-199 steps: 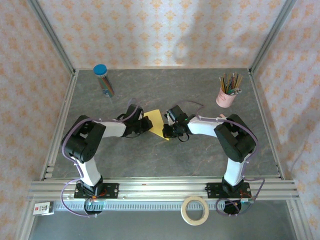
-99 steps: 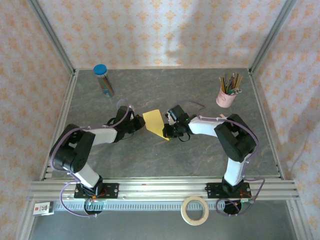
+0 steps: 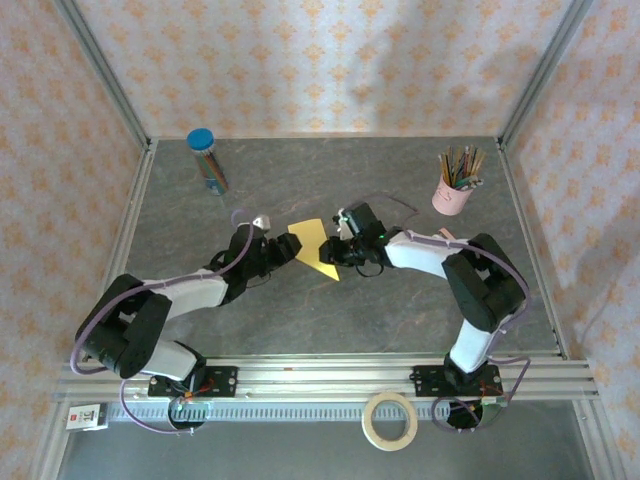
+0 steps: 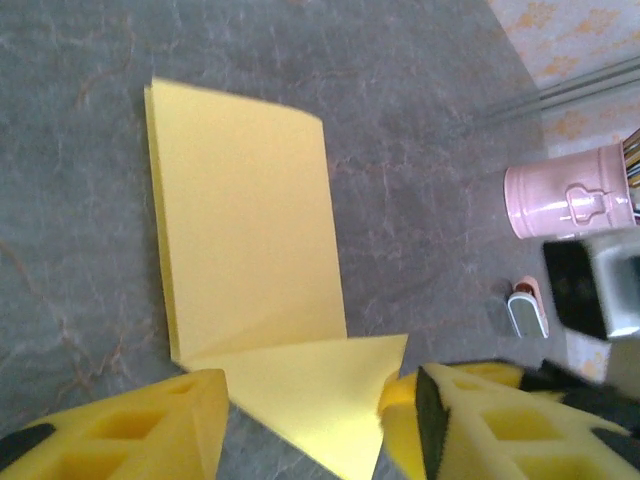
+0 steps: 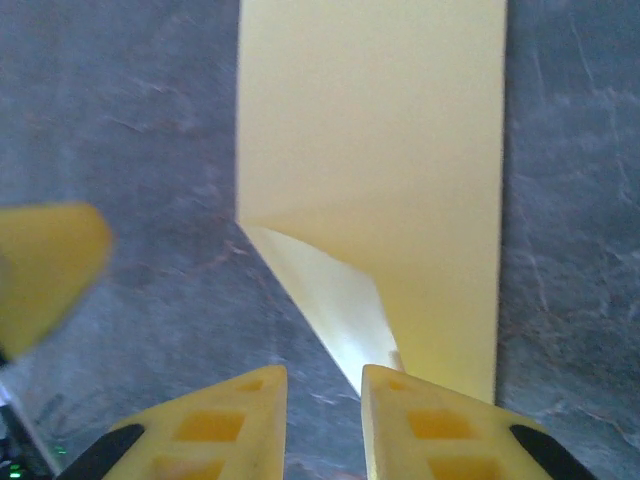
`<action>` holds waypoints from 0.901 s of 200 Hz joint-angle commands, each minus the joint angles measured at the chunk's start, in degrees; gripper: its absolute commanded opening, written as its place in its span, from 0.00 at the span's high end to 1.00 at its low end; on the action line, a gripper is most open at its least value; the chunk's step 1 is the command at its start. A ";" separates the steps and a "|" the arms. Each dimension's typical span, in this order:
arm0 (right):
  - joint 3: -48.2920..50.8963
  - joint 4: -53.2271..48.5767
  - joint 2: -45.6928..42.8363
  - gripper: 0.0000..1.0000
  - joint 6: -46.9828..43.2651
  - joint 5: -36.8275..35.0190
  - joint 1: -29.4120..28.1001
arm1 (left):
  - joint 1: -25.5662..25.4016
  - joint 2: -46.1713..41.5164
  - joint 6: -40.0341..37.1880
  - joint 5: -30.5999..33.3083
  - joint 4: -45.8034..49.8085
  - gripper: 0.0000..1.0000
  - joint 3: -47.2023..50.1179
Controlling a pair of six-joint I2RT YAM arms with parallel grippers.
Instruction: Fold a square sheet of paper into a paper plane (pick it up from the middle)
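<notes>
We find the folded yellow sheet [image 3: 312,250] on the counter [image 3: 400,310], left of the pink cup [image 3: 452,195]. Left tool [image 4: 310,420], away from the cup: jaws spread wide astride a folded corner. Right tool [image 5: 323,390], cup side: jaws narrowly parted at the sheet's edge.

A grey marbled tabletop [image 3: 300,320] is enclosed by patterned walls [image 3: 330,60]. A pink cup [image 3: 452,196] filled with pencils is set near its far right corner, and a clear tube [image 3: 207,160] capped in blue is stood at the far left. A roll of tape [image 3: 367,420] is laid beyond the near rail [image 3: 320,375]
</notes>
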State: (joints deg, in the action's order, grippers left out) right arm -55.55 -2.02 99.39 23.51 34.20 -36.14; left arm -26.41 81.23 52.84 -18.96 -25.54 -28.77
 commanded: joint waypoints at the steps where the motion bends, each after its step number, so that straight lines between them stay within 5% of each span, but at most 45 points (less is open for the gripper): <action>1: 1.56 4.30 -0.41 0.74 1.71 2.17 0.70 | -0.96 -2.01 5.02 2.16 -5.04 0.41 2.04; 92: 1.94 3.64 4.18 0.71 1.43 2.15 1.91 | -2.23 2.90 10.02 -0.33 -7.98 0.34 1.93; 180: 2.98 3.44 6.21 0.71 1.12 1.75 2.21 | -2.41 7.88 13.03 -1.91 -9.34 0.48 0.55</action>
State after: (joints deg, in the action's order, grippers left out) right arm -53.80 1.48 104.79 25.06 36.05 -34.28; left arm -28.40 88.16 64.53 -20.34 -32.49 -26.59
